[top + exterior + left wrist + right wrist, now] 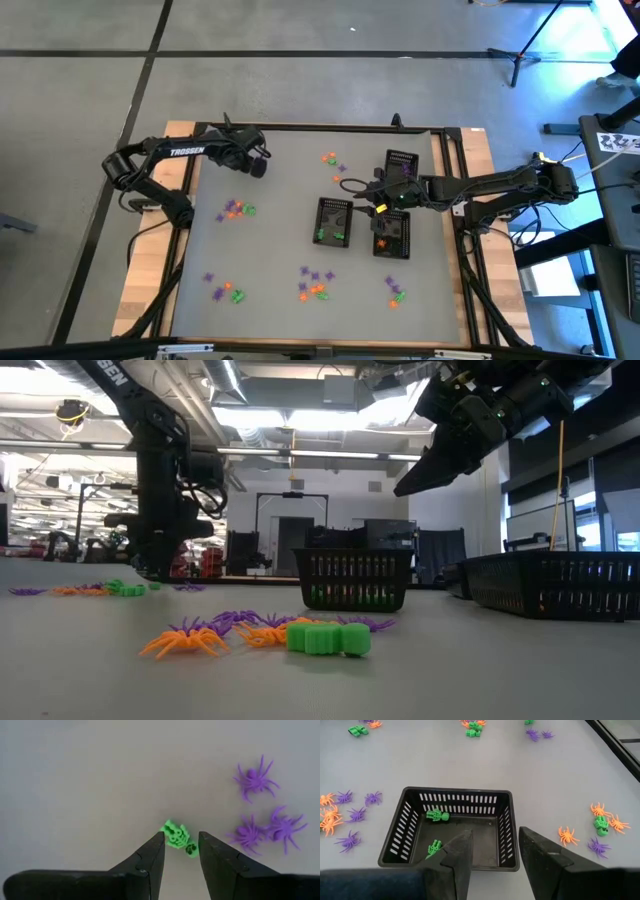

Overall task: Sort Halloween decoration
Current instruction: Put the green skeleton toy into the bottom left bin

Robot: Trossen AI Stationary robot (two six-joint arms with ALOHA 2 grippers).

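My left gripper (181,837) is at the table's far left (260,166), pointing steeply down and part open just above a small green trinket (176,835). Three purple spiders (255,777) lie on the table beside it. My right gripper (496,832) hangs open and empty above the baskets right of centre (370,192). It looks down into the middle black mesh basket (455,791), which holds two green trinkets (437,815). More orange, green and purple trinkets (235,209) lie scattered in clusters on the grey table. My left gripper has not yet pinched the green trinket, which lies on the table beyond its two fingertips (155,845). The fingers come from above, pointing steeply down.
Three black mesh baskets stand right of centre: a far one (402,165), the middle one (334,220) and a near right one (392,236). Trinket clusters lie along the near edge (315,285), at the near left (228,293) and by the far middle (332,160).
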